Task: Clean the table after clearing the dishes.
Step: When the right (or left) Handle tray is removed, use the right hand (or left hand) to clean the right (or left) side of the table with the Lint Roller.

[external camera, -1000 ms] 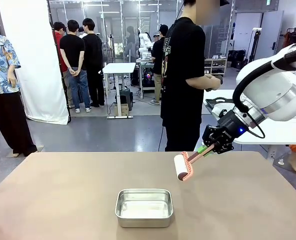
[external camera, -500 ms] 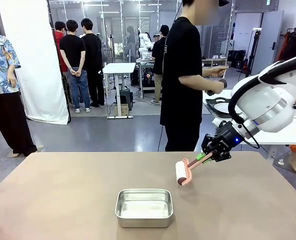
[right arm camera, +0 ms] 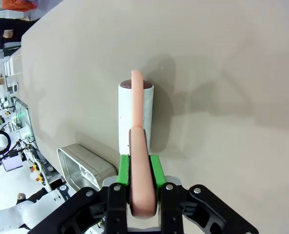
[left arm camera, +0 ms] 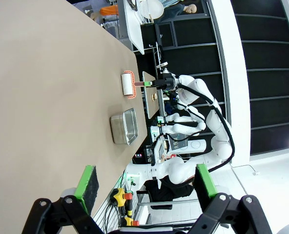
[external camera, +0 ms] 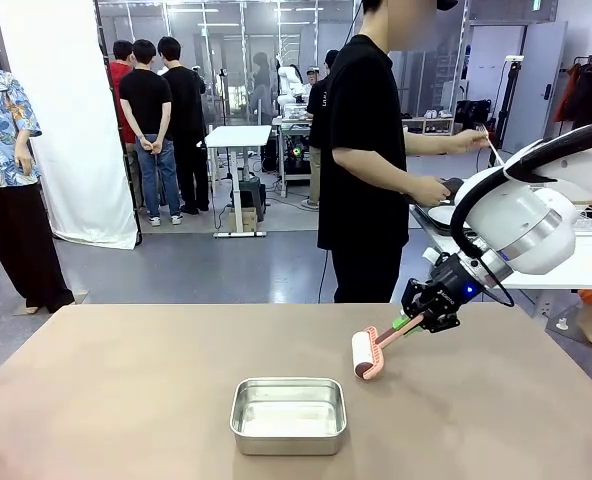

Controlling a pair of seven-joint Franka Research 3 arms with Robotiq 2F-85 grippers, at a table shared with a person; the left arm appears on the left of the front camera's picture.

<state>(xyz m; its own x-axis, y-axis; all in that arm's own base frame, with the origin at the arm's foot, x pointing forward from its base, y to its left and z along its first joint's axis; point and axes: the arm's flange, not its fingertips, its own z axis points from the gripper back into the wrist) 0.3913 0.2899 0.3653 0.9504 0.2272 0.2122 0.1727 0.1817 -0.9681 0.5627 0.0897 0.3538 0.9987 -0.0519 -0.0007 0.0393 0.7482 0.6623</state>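
My right gripper (external camera: 424, 311) is shut on the pink handle of a lint roller (external camera: 363, 355). The roller's white drum hangs low over the taupe table (external camera: 116, 400), right of centre, and I cannot tell whether it touches. In the right wrist view the green pads (right arm camera: 125, 170) clamp the handle, and the lint roller (right arm camera: 134, 114) points away over the table (right arm camera: 232, 73). My left gripper (left arm camera: 145, 183) is open and holds nothing, looking along the table (left arm camera: 32, 97). The dishes (external camera: 439, 213), a white plate on a dark tray, lie on the white side table.
A shiny steel pan (external camera: 288, 415) sits near the table's front middle; the pan (right arm camera: 78, 165) is beside the roller. A person (external camera: 366, 150) stands at the far edge, turned to the white side table (external camera: 536, 265), holding a thin utensil (external camera: 492, 147). Other people stand farther back.
My right gripper has lowered the roller toward the tabletop and slightly nearer. The person has turned toward the side table and reached both hands over the tray.
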